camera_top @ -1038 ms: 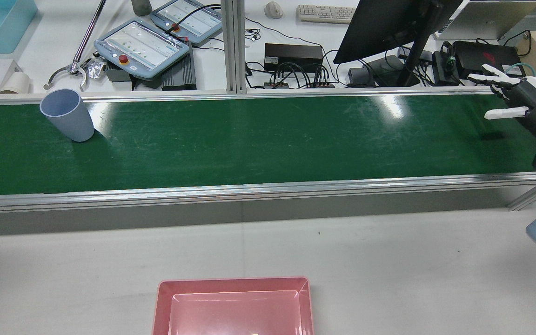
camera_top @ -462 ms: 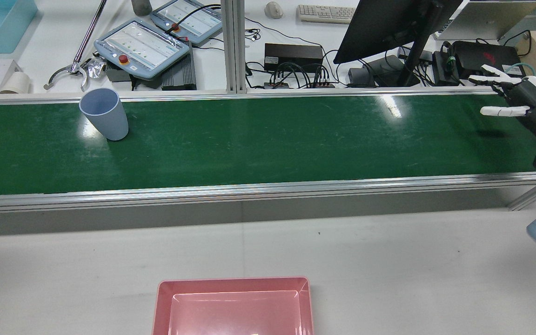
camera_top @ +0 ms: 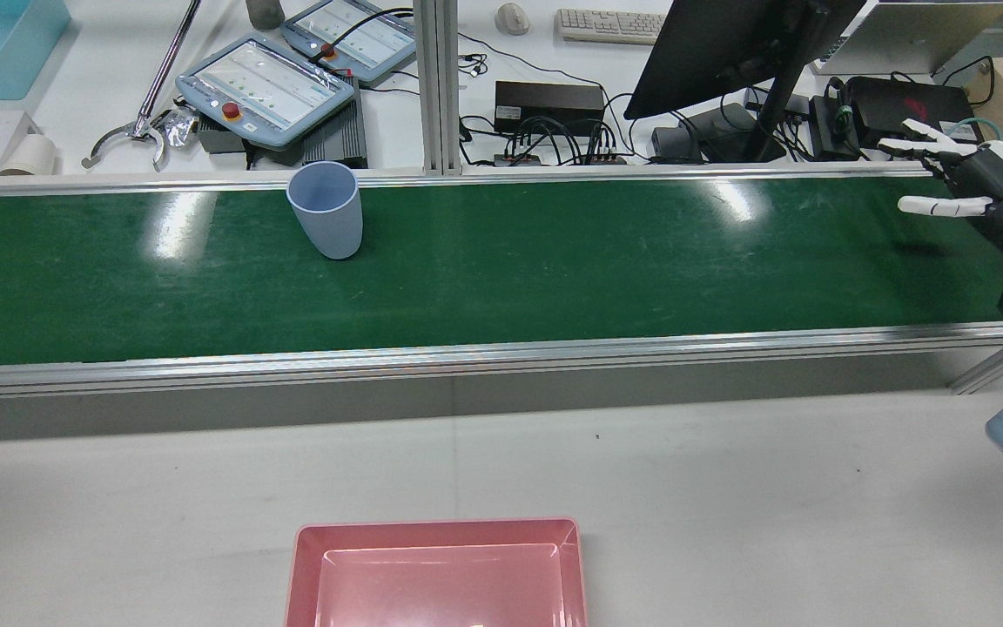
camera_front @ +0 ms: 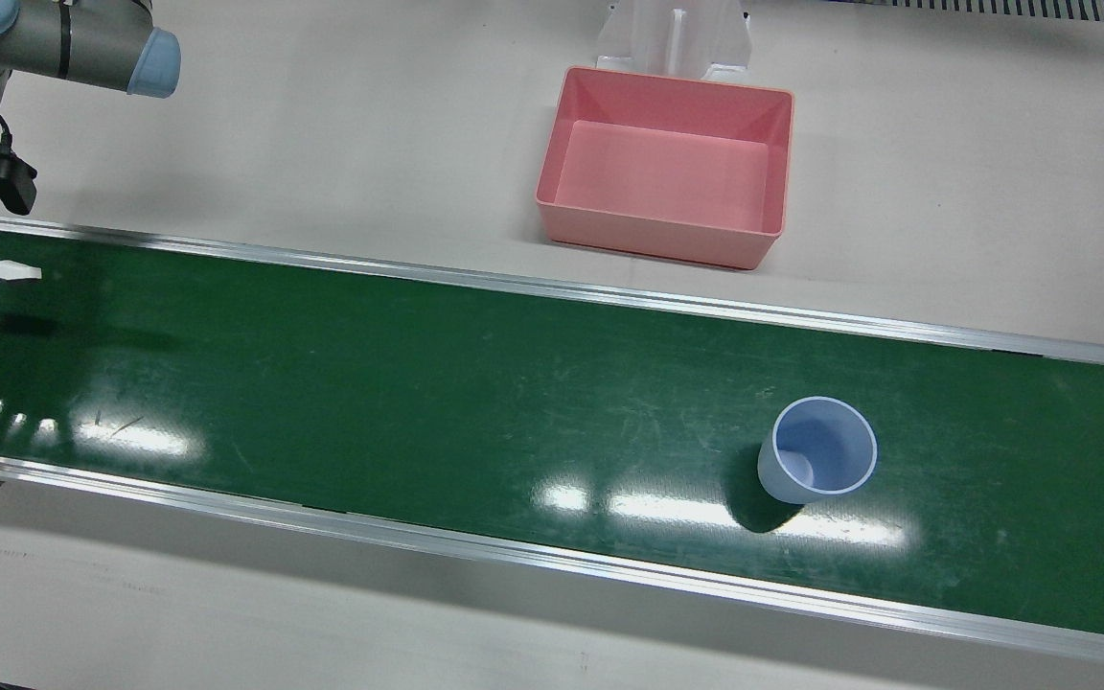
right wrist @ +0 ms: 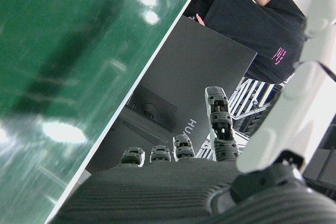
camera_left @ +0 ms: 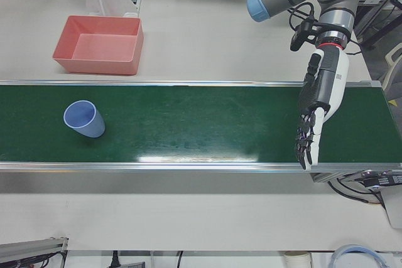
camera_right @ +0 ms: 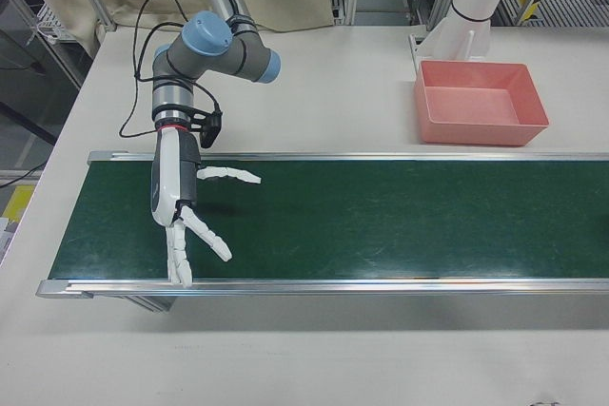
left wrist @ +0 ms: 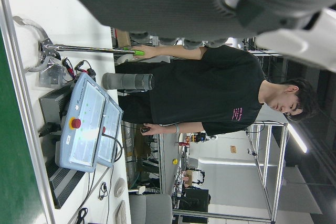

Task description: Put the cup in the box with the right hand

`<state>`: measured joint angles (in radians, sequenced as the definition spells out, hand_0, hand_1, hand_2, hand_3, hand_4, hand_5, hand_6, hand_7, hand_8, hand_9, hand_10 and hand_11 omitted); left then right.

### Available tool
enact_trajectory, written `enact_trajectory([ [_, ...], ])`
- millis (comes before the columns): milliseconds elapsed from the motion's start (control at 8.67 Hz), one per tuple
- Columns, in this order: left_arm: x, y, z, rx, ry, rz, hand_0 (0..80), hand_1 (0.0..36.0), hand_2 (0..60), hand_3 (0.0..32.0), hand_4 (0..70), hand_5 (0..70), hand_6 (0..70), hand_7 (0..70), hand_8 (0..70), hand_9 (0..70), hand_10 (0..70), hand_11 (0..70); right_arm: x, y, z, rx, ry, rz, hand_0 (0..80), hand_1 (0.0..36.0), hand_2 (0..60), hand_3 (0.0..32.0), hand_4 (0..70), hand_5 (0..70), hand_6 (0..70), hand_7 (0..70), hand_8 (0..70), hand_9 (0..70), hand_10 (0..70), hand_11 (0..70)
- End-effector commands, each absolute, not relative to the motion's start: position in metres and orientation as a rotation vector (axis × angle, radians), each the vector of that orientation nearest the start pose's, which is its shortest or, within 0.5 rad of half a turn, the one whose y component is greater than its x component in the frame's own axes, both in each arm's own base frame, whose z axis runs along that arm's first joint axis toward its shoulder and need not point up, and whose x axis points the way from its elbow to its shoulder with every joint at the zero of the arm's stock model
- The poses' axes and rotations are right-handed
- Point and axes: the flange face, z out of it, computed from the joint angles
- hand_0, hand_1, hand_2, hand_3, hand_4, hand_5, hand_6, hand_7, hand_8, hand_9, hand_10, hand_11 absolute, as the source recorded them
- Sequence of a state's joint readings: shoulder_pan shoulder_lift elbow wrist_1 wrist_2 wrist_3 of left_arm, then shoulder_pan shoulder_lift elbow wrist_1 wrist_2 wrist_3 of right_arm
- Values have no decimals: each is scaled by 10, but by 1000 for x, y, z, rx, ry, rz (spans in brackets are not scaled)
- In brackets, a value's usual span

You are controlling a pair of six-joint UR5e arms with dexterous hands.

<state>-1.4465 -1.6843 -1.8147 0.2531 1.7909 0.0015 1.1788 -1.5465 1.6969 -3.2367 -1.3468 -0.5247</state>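
**Two ways the cup could be lost before it reaches the box**

The cup (camera_front: 820,450) stands upright, mouth up, on the green belt (camera_front: 418,383). It is near the middle of the belt's width. The right hand (camera_right: 176,197) hangs over one end of the belt, well apart from the cup. Its fingers (camera_right: 233,175) are spread wide and hold nothing. The left hand (camera_left: 317,108) is over the opposite end, with its fingers straight and also empty.

The first risk is a knock. The cup looks light and narrows toward its base, so a spread finger striking the rim ahead of the grasp would likely tip it. It could then roll off the belt edge.

The second risk is timing. If the belt runs, a late or early closure would catch only air or pinch the rim.

The box waits empty on the bench (camera_front: 322,144) beyond the belt's edge. A weak hold could drop the cup as it crosses that rail.
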Motion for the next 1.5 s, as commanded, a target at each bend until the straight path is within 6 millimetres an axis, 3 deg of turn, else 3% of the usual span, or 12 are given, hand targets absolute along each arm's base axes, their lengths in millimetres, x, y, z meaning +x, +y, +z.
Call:
enact_trajectory([
  [0,-46,-532,537,-347,2136,-1921,0,0,0,0,0,0,0,0,0,0,0,0,-48,-522,622,-460,2650,-2399,423,80,142,14,139,27,29,125,15,56,26,47],
  [115,-46,-532,537,-347,2136,-1921,0,0,0,0,0,0,0,0,0,0,0,0,-48,-522,622,-460,2650,-2399,436,72,107,12,151,27,29,124,14,56,26,47],
  [346,-46,-532,537,-347,2136,-1921,0,0,0,0,0,0,0,0,0,0,0,0,-49,-523,621,-458,2653,-2397,421,91,173,10,126,28,29,121,14,55,25,47],
  [462,-46,-532,537,-345,2137,-1922,0,0,0,0,0,0,0,0,0,0,0,0,-49,-523,621,-458,2653,-2397,441,74,106,12,153,28,29,124,15,56,25,47],
  [577,-46,-532,537,-345,2137,-1922,0,0,0,0,0,0,0,0,0,0,0,0,-49,-523,621,-458,2653,-2397,422,92,179,10,131,28,29,124,14,56,26,48],
  [692,-46,-532,537,-345,2137,-1922,0,0,0,0,0,0,0,0,0,0,0,0,-49,-523,621,-458,2653,-2397,421,92,181,12,130,28,30,126,14,56,26,48],
  [923,-46,-532,537,-345,2137,-1922,0,0,0,0,0,0,0,0,0,0,0,0,-49,-523,621,-458,2653,-2397,438,74,114,12,155,28,30,127,15,57,26,48],
  [1038,-46,-532,537,-345,2137,-1922,0,0,0,0,0,0,0,0,0,0,0,0,-49,-523,621,-458,2653,-2397,428,83,149,12,143,28,29,126,15,57,26,48],
  [1154,-46,-532,537,-347,2136,-1921,0,0,0,0,0,0,0,0,0,0,0,0,-49,-523,621,-458,2653,-2397,409,101,221,10,121,28,29,125,15,57,26,48],
  [1269,-46,-532,537,-345,2137,-1922,0,0,0,0,0,0,0,0,0,0,0,0,-49,-523,621,-458,2653,-2397,429,84,150,12,146,28,30,126,16,58,26,48],
  [1385,-46,-532,537,-345,2137,-1922,0,0,0,0,0,0,0,0,0,0,0,0,-49,-523,621,-458,2654,-2395,429,85,151,12,145,28,30,127,16,58,26,47],
])
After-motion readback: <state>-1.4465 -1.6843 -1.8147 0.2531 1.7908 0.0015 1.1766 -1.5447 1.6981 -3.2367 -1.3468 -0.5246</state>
